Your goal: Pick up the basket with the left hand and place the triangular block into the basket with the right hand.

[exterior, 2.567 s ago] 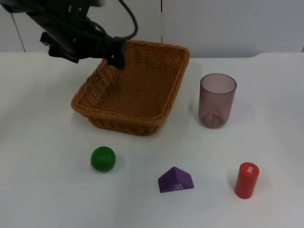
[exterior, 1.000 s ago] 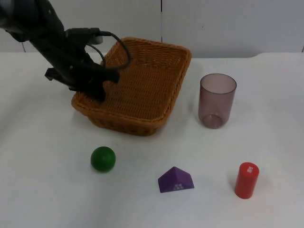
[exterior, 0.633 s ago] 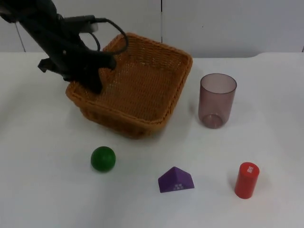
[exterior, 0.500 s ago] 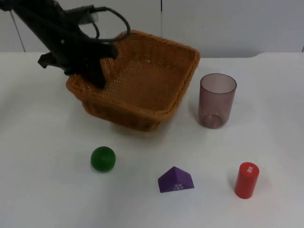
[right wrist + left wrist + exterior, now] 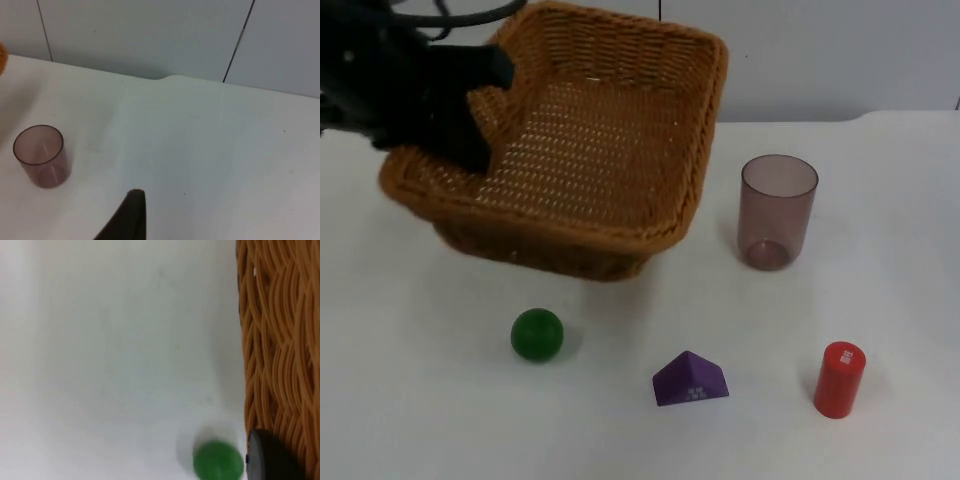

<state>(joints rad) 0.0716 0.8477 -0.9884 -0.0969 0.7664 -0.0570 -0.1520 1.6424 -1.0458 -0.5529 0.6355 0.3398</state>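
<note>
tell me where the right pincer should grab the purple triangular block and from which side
Probably from straight above, fingers closing on the two flat triangular end faces of the purple triangular block. It rests on a flat face with its ridge up, so the slopes would likely slip. The green ball and red cylinder stand well apart, leaving room.

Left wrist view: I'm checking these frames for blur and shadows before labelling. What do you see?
Left wrist view: green ball and basket weave are soft. Top view: sharp, with a faint shadow under the raised basket held by the left gripper.
</note>
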